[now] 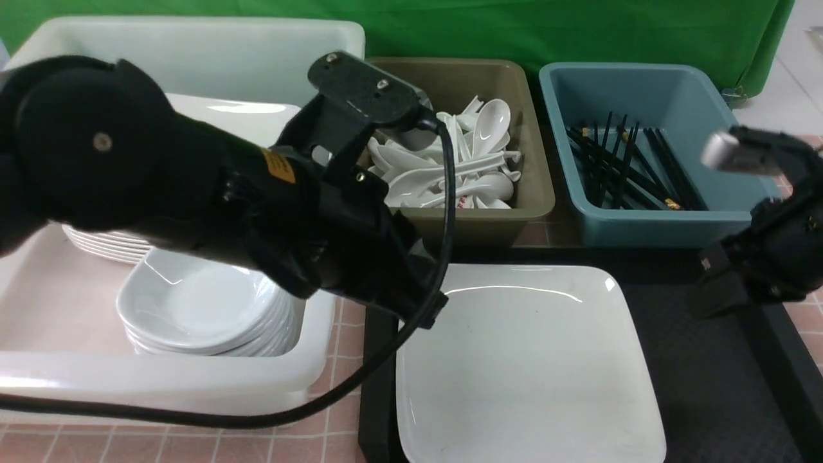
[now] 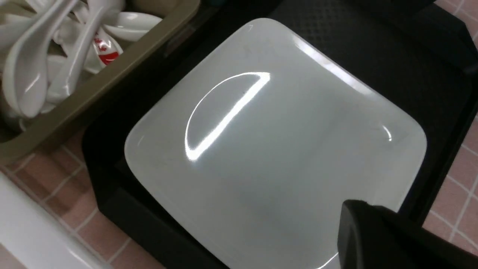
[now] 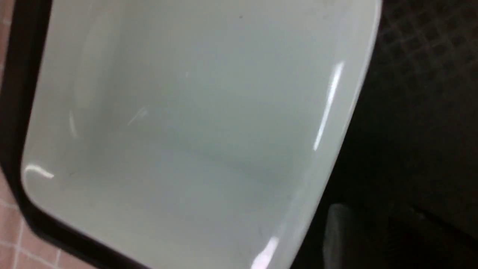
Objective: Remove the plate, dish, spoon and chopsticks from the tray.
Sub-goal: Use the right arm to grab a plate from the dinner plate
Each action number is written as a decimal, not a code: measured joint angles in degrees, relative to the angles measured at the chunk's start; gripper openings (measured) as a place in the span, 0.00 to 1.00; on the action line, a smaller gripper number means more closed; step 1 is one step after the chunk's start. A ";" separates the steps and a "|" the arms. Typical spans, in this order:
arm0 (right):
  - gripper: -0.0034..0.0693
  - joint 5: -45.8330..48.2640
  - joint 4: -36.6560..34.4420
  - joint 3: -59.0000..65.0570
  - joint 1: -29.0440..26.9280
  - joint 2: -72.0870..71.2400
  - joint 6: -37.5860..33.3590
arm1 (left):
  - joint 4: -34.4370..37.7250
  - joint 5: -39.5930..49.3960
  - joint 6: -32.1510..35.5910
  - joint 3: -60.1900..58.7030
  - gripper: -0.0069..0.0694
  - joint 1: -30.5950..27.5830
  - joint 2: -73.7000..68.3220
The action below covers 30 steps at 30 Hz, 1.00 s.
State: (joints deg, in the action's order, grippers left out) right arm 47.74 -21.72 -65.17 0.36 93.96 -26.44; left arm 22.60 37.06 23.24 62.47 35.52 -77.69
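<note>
Black tray (image 1: 707, 386) on the tiled counter (image 1: 348, 341) carries one white plate (image 1: 527, 360). Beyond it and to its left stand three tubs. One white tub (image 1: 193, 38) holds one stack of plates (image 1: 103, 247) and one stack of dishes (image 1: 199, 302). One olive tub (image 1: 533, 193) is heaped with white spoons (image 1: 492, 119), one red-marked spoon (image 1: 461, 202) among them. One blue tub (image 1: 643, 83) holds black chopsticks (image 1: 617, 167), too tangled to count. Left jaws are closed above the plate's left edge. Right jaws hang blurred over the tray's right side; I cannot tell their state.
</note>
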 joint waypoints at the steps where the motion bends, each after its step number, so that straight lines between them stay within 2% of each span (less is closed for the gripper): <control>1: 0.49 -2.16 -0.88 0.60 -0.11 1.29 -0.52 | -0.56 -0.05 -0.51 0.00 0.09 0.00 0.00; 2: 0.55 -4.33 -1.97 0.81 -0.11 2.72 -0.99 | -0.85 -0.12 -0.99 0.00 0.09 -0.13 0.00; 3: 0.55 -4.75 -2.20 0.87 -0.11 3.01 -1.06 | -0.91 -0.12 -1.04 0.00 0.09 -0.19 0.00; 4: 0.61 -7.66 -3.70 0.86 0.06 5.19 -1.27 | -1.30 -0.12 -1.22 0.00 0.09 -0.58 0.00; 6: 0.67 -11.58 -5.24 0.21 0.82 8.70 -1.37 | -1.83 0.00 -2.33 0.00 0.09 -1.37 0.00; 13: 0.69 -16.20 -6.23 -4.93 3.90 16.92 -2.75 | -5.38 2.27 -6.43 0.00 0.09 -1.77 0.00; 23: 0.68 -17.41 -6.33 -7.34 7.47 21.47 -3.27 | -8.61 4.12 -9.99 0.00 0.09 -1.77 0.00; 25: 0.64 -17.72 -6.26 -7.49 8.31 21.47 -4.09 | -8.75 4.18 -10.17 0.00 0.09 -1.77 0.00; 29: 0.40 -18.79 -5.94 -7.49 8.77 21.52 -4.56 | -8.88 4.29 -10.37 0.00 0.09 -1.77 0.00; 30: 0.39 -18.59 -6.41 -7.55 8.77 21.47 -4.50 | -8.92 4.29 -10.52 0.00 0.09 -1.77 0.00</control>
State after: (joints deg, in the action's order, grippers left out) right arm 29.15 -28.13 -72.72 9.13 115.43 -30.94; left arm 13.68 41.35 12.71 62.47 33.74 -77.69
